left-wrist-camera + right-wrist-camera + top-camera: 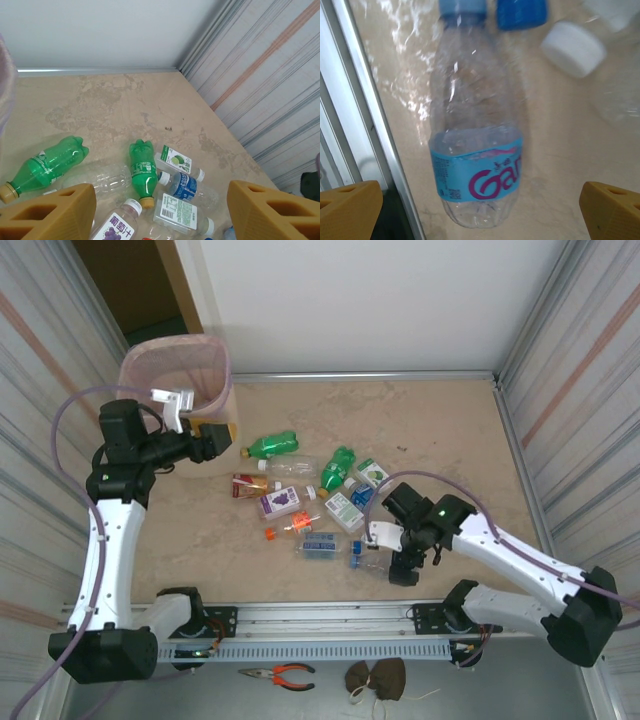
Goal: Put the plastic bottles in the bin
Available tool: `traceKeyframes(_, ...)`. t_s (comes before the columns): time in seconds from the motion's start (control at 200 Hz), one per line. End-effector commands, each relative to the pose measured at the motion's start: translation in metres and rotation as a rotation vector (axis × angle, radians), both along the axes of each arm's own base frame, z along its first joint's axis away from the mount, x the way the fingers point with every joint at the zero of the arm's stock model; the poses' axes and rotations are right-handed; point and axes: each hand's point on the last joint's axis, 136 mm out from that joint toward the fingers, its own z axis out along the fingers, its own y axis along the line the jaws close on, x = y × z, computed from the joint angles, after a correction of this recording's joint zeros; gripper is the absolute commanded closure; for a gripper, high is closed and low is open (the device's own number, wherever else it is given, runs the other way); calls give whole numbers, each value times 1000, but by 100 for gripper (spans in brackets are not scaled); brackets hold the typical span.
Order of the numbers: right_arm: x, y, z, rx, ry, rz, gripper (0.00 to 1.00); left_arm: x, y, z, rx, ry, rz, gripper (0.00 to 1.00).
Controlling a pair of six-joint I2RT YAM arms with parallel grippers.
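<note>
As it lies flat, the clear bottle (477,120) shows a blue label.

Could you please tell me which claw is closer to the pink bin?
Left. The left claw is just beside the bin, at its near right corner. The right claw is far off across the table, over a clear blue-labelled bottle by the near edge.
</note>
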Motion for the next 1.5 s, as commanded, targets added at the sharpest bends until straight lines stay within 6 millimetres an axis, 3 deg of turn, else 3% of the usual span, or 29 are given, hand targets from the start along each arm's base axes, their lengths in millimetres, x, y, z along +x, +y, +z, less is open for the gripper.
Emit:
traceKeyframes(0.0,2,-5,-15,-68,-17,80,1,-1,-4,3,-25,-32,-27,31)
traceKeyframes(0.446,0,-8,-66,-99,-21,161,0,-6,-31,11,-55,-91,-109,32)
traceKeyframes(0.626,-2,-15,-74,-106,-7,143,8,-14,-59,4,49,-98,-167,33)
traceKeyframes(0.767,-1,-16,-78,-99,12,129,19,-17,-70,6,52,-109,-191,33)
traceKeyframes(0.932,1,-18,-76,-88,26,102,32,-22,-82,8,56,-111,-234,34)
traceKeyframes(1.152,2,-19,-67,-68,13,99,43,-26,-82,22,59,-137,-236,34)
traceKeyframes(1.398,-1,-20,-42,-35,-26,88,43,-23,-77,31,60,-162,-190,33)
traceKeyframes(1.498,3,-14,-23,38,-90,56,43,-22,-77,38,34,-173,-180,34)
